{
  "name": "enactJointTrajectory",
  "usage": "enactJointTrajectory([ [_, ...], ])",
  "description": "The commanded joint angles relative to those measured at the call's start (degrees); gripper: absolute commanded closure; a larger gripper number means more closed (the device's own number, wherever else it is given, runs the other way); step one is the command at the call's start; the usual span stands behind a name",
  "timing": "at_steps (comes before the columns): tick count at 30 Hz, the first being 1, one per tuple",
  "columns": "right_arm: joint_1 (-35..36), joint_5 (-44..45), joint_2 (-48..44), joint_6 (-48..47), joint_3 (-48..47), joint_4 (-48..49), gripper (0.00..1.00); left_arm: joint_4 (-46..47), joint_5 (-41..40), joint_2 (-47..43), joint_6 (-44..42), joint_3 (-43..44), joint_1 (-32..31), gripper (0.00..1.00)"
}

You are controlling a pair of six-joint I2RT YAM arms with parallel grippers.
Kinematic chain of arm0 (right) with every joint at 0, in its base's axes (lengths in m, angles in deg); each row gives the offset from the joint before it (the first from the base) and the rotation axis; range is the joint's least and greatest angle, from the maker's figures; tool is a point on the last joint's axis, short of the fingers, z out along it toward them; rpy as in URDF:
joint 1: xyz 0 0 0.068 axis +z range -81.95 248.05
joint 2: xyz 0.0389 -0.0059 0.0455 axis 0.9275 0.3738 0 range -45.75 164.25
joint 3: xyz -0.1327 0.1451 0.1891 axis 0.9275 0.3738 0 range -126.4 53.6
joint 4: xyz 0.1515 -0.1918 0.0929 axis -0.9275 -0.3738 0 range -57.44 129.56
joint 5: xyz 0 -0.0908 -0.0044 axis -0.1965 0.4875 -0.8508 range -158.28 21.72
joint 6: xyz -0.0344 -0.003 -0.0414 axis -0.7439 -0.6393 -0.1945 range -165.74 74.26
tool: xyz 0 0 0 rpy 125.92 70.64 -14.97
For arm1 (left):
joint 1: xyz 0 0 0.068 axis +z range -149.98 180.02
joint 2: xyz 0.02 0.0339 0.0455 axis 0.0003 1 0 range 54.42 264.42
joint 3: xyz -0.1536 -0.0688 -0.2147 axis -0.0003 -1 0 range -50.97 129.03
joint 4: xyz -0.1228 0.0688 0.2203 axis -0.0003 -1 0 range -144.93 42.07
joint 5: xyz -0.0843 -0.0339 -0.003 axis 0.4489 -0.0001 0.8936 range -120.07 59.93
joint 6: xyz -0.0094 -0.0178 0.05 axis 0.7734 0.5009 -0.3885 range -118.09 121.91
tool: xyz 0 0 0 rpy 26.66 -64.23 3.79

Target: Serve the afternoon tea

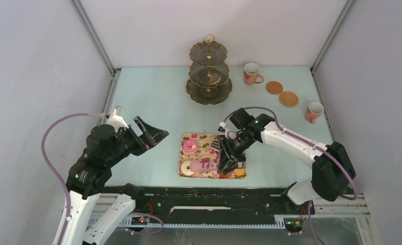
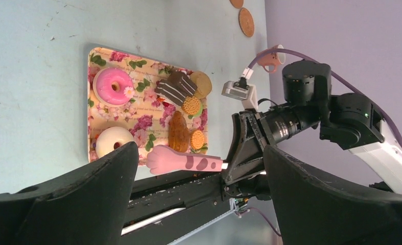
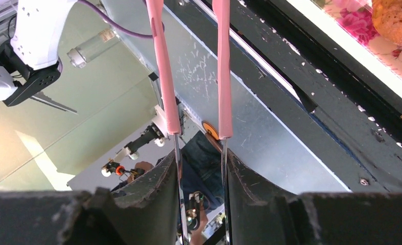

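The floral tray [image 1: 211,139] holds a pink donut [image 1: 190,146], a white donut [image 1: 187,167] and more pastries. In the left wrist view I see the pink donut [image 2: 113,86], white donut [image 2: 112,141], striped chocolate slice [image 2: 174,88], croissant [image 2: 178,131] and macarons [image 2: 192,106]. My right gripper [image 1: 224,167] is over the tray's right side, shut on the metal arms of the pink-handled tongs [image 3: 165,76], whose paw tip [image 2: 181,161] hangs near the tray's front edge. My left gripper [image 1: 155,137] is open and empty, raised left of the tray.
A three-tier stand [image 1: 209,74] stands at the back middle. A pink mug [image 1: 251,74] is to its right, with two cork coasters [image 1: 274,87] [image 1: 288,98] and a second mug [image 1: 314,111] further right. The black front rail [image 1: 214,196] lies just below the tray.
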Motion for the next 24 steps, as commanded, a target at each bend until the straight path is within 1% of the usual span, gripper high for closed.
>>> enactJointTrajectory([
  [1, 0.31, -3.52, 2.39, -2.72, 1.19, 0.67, 0.64, 2.44, 0.51, 0.18, 1.1, -0.17, 0.3, 0.02],
  [7, 0.16, -3.19, 6.21, -3.93, 1.23, 1.95, 0.64, 3.26, 1.34, 1.92, 0.94, 0.43, 0.34, 0.02],
  [14, -0.54, -4.66, 8.95, -2.3, 1.76, 5.7, 0.63, 2.79, 1.13, 2.62, 0.53, 0.96, 0.32, 0.02],
  [24, -3.36, -5.29, 12.07, -2.39, 1.71, 7.38, 0.63, 1.13, 0.44, 3.22, -0.88, 1.91, 0.35, 0.02],
])
